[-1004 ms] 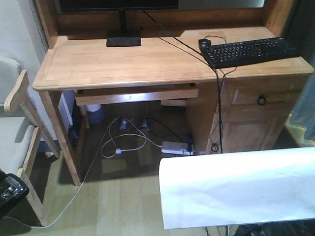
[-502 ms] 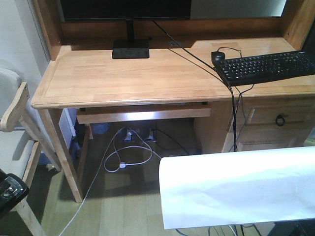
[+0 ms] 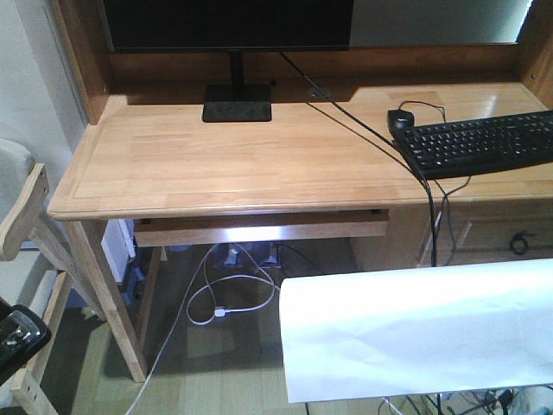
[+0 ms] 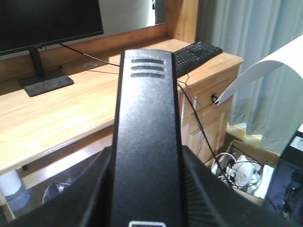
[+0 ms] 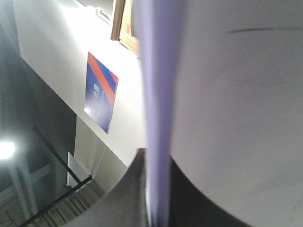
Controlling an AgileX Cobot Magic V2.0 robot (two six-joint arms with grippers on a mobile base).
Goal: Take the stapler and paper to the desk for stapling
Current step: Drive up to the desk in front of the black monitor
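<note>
With left jaws clamped around stapler and right jaws pinching paper, carry both level over counter edge; set down left of keyboard.

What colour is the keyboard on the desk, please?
The keyboard is black; the exterior front-facing view shows it best.

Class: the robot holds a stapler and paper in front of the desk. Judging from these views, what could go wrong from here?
1. The paper is wide and floppy; its edge may catch the desk rim and crumple or slip.
2. The keyboard and mouse crowd the right side; paper laid there would probably sit unevenly for stapling.
3. The stapler is held low on the left, near the chair, and could knock it.
</note>
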